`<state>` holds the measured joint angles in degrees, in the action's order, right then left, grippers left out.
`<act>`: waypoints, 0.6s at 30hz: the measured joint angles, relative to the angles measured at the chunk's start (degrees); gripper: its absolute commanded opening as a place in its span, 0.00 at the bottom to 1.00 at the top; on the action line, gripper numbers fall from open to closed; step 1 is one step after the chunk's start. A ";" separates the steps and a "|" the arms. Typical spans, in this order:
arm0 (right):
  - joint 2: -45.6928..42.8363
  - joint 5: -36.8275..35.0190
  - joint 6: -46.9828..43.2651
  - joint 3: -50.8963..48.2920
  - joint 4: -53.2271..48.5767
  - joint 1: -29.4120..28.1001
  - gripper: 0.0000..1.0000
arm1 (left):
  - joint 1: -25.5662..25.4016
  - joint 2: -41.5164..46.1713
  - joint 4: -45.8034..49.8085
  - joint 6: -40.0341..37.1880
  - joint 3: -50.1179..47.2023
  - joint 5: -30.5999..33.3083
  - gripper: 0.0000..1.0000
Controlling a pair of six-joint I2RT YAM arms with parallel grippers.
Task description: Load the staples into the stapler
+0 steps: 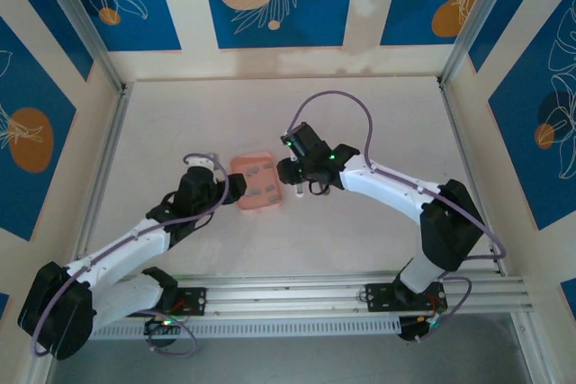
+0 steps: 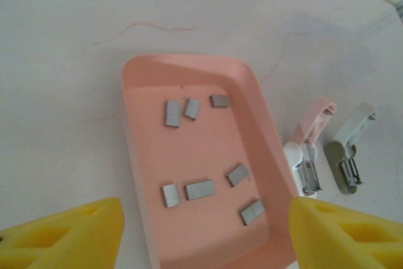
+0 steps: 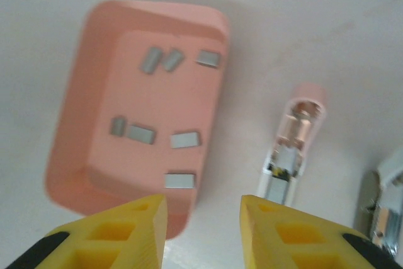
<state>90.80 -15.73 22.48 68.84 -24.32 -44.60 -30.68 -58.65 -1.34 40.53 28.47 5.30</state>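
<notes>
The left gripper (image 2: 206,218) is partly open. Its two yellow fingers (image 2: 69,231) stand far from each other and hold nothing. In the top view it is at the left side of the pink tray (image 2: 189,64), well above the table (image 1: 360,114).

The right gripper (image 3: 203,209) is open too, with a narrower gap, and nothing is between its fingers. In the top view it is over the right edge of the tray, well above the stapler (image 3: 293,149).

Seven staples (image 2: 199,189) lie loose on the floor of the tray. Three are close together at one end and four are spread over the other half. None of them is in a gripper.

The stapler lies on the table just beside the right long side of the tray; I cannot tell whether it touches the rim. In the left wrist view its pink lid looks swung open and the metal channel is bare. Just to the right of it lies a grey-brown object (image 2: 345,155) of similar size, also with metal showing.

The tray is near the middle of the table, with the two arms reaching in from the near edge.
</notes>
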 measured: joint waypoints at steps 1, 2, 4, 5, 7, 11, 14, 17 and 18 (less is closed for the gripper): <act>-0.35 1.49 -2.27 0.00 0.92 -0.02 0.40 | 0.94 -0.02 0.63 1.14 0.02 -1.14 0.67; -0.63 3.17 -4.72 0.02 1.75 0.07 0.41 | 2.05 -0.02 1.51 2.29 0.02 -2.56 0.67; -0.72 6.95 -10.08 0.02 3.39 0.52 0.43 | 3.69 -0.13 2.91 3.96 0.02 -5.01 0.66; -0.70 9.14 -13.18 0.02 4.07 0.92 0.43 | 4.48 -0.24 3.58 4.57 0.02 -6.43 0.65; -0.70 13.55 -19.47 0.02 4.87 1.86 0.43 | 5.73 -0.44 4.48 5.60 0.02 -8.83 0.64; -0.07 23.06 -34.29 0.28 5.42 3.58 0.43 | 8.41 -1.03 4.61 7.52 -0.15 -13.97 0.63; 2.56 28.63 -45.75 2.29 3.56 3.80 0.42 | 10.38 -2.62 3.45 8.70 -0.79 -17.62 0.62; 7.61 30.38 -53.44 7.10 0.07 2.82 0.41 | 11.45 -4.81 2.67 9.16 -1.51 -20.37 0.60; 9.68 30.34 -55.60 9.09 -1.07 2.38 0.41 | 11.63 -5.38 2.32 9.29 -1.73 -21.00 0.60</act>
<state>100.49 14.61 -33.12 77.93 -25.39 -42.22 -19.05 -64.03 0.97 49.82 26.74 -15.70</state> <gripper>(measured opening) 0.415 0.607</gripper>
